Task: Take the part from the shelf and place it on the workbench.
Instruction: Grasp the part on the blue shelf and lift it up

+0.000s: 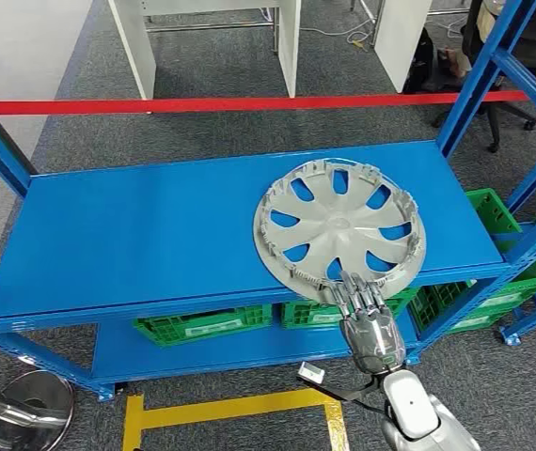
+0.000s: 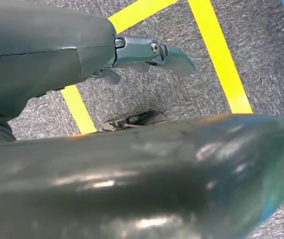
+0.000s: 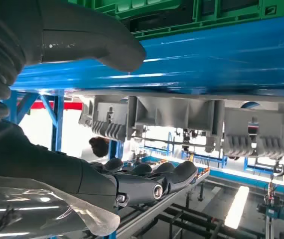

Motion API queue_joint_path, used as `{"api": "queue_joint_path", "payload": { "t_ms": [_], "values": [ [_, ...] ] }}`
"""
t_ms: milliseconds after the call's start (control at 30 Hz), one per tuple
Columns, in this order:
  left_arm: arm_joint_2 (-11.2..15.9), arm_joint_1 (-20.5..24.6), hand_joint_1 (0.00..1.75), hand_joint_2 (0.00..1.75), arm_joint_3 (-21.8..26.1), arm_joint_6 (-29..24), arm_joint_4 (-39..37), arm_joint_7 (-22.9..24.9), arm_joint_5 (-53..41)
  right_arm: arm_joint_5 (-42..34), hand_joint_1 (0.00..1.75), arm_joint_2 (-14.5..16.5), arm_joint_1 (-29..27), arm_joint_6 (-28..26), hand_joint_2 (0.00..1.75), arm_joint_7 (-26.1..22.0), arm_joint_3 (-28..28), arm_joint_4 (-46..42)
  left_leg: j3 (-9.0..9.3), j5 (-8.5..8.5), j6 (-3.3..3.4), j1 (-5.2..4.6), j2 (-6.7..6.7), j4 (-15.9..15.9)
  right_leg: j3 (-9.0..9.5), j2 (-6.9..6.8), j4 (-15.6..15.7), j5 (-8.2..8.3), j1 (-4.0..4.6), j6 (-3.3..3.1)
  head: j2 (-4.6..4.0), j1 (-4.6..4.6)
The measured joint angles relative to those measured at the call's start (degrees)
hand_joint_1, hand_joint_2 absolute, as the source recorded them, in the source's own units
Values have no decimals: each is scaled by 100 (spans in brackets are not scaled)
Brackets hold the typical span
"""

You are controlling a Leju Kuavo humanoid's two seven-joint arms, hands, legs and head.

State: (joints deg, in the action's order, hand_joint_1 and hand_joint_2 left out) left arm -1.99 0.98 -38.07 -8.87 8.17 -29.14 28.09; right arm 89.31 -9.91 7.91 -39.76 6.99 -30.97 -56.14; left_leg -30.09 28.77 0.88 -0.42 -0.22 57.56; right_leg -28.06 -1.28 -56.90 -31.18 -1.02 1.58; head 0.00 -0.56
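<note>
**Wheel cover on the shelf, right hand at its near rim**

Across the middle of the head view stretched the blue shelf (image 1: pixel 130 235), its top board running from the left edge to the right posts. On the right half of that board lay the silver wheel cover (image 1: pixel 339 225), flat with its clips pointing up, its near rim hanging slightly past the front edge of the shelf. Under the board, toward the lower centre and right of the frame, sat green crates (image 1: pixel 201 326). Grey carpet showed beneath, with yellow floor tape (image 1: pixel 233 407) at the bottom centre and a red barrier tape (image 1: pixel 180 104) crossing the upper part of the frame.

At the lower right of the head view the right hand (image 1: pixel 370 324) reached up to the near rim of the wheel cover, its fingers (image 1: pixel 355 289) lying over the rim. The right wrist view showed the thumb on one side of the rim and the fingers on the other with a gap between, so the hand had not closed on it.

The left hand (image 2: pixel 140 52) hung over the carpet, fingers extended and holding nothing.
</note>
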Motion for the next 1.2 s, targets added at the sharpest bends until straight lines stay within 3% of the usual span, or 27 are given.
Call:
{"api": "queue_joint_path", "payload": {
  "t_ms": [933, 967, 1100, 1200],
  "values": [
    [48, 0, 0, 0, -1, 31, 0, 16, 46, -76, 0, 279, 658, -2, 175, -64, 337, 1025, 0, -2, 1, 0, 0, 0, 1, -1, -2, 0, 0, 0, 0, 1],
    [48, 0, 0, 0, -1, 31, 0, 16, 49, -71, 6, 296, 667, -2, 175, -71, 344, 1035, 0, -2, 1, 0, 0, 0, 1, -1, -2, 0, 0, 0, 0, 1],
    [45, 0, 0, 0, -2, 31, 0, 18, 61, -21, 175, 374, 700, -2, 175, -86, 351, 1068, -1, -2, 1, 0, 0, 0, 1, -1, -2, 0, 0, 0, 0, 1],
    [37, 0, 0, 0, -2, 26, 0, 17, 62, 22, 175, 460, 708, -4, 175, -98, 347, 1070, -1, -2, 1, 0, 0, 0, 0, -1, -2, 0, 0, 0, 0, 0]
  ]
}}
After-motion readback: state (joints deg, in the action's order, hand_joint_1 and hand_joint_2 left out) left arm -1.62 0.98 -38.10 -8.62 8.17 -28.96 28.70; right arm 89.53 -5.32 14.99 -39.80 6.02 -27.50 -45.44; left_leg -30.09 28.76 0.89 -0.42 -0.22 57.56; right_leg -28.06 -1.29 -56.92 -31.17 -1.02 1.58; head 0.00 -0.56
